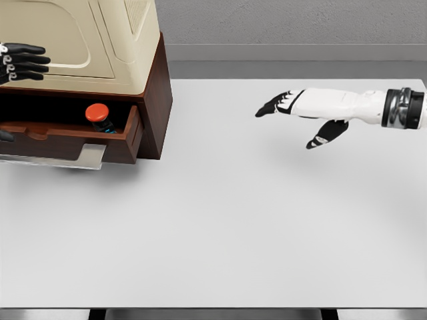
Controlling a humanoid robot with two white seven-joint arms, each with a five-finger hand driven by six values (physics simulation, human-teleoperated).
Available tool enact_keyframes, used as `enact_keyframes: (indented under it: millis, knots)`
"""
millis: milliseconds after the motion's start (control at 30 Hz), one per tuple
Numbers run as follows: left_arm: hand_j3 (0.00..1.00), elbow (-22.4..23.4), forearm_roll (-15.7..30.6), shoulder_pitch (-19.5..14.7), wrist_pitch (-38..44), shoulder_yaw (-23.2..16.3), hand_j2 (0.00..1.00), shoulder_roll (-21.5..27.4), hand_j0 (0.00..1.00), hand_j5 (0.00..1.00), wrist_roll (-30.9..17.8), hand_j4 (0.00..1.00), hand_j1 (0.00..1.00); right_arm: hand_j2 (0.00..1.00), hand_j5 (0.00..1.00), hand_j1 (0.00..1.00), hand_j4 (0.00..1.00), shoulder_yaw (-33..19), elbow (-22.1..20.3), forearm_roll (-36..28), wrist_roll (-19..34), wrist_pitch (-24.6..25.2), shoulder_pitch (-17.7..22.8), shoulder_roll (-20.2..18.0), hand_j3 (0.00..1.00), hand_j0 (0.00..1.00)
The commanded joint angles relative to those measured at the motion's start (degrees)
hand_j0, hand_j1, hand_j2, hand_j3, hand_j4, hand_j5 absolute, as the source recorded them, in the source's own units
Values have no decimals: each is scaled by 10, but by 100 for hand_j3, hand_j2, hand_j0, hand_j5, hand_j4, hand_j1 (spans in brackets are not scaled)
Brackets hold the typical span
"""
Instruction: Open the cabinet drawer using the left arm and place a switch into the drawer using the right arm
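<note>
My cabinet [143, 80] sits at the far left of the table [267, 220], back near the wall [293, 23]. Its drawer [130, 133] is pulled out toward me, and the switch [99, 117] stands inside it, at the right end. My left hand [23, 62] is up at the left edge, in front of the cabinet face, above the drawer. My right hand [300, 110] hovers over the table well to the right of the cabinet, fingers pointing left toward it.
</note>
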Motion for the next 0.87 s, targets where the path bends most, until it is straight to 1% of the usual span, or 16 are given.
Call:
enact_keyframes:
  millis: [0, 167, 233, 600, 700, 767, 833]
  knots:
    - [100, 0, 10, 0, -4, 1, 100, -12, 100, 100, 0, 100, 100, 100, 100, 100, 100, -1, 0, -4, 0, 2, -1, 0, 100, 100]
    - [100, 0, 10, -2, -4, 1, 100, -66, 100, 100, 0, 100, 100, 100, 100, 100, 100, -1, 0, -4, 0, 2, 0, -1, 100, 100]
    - [100, 0, 10, -2, -4, 1, 100, -76, 100, 100, 0, 100, 100, 100, 100, 100, 100, -1, 1, -4, 0, 2, 0, -1, 100, 100]
    - [100, 1, 7, -5, -3, -1, 100, -172, 100, 100, 0, 100, 100, 100, 100, 100, 100, -1, 1, -4, 0, 2, 0, -3, 100, 100]
    - [100, 1, 3, -6, 1, -1, 100, -206, 100, 100, 0, 100, 100, 100, 100, 100, 100, -1, 12, -4, 0, 2, 0, -4, 100, 100]
    - [100, 1, 2, -6, 1, -1, 100, -219, 100, 100, 0, 100, 100, 100, 100, 100, 100, -1, 12, -4, 0, 2, 0, -4, 100, 100]
    - [100, 1, -2, -7, 2, -1, 100, -222, 100, 100, 0, 100, 100, 100, 100, 100, 100, -1, 12, -4, 0, 2, 0, -4, 100, 100]
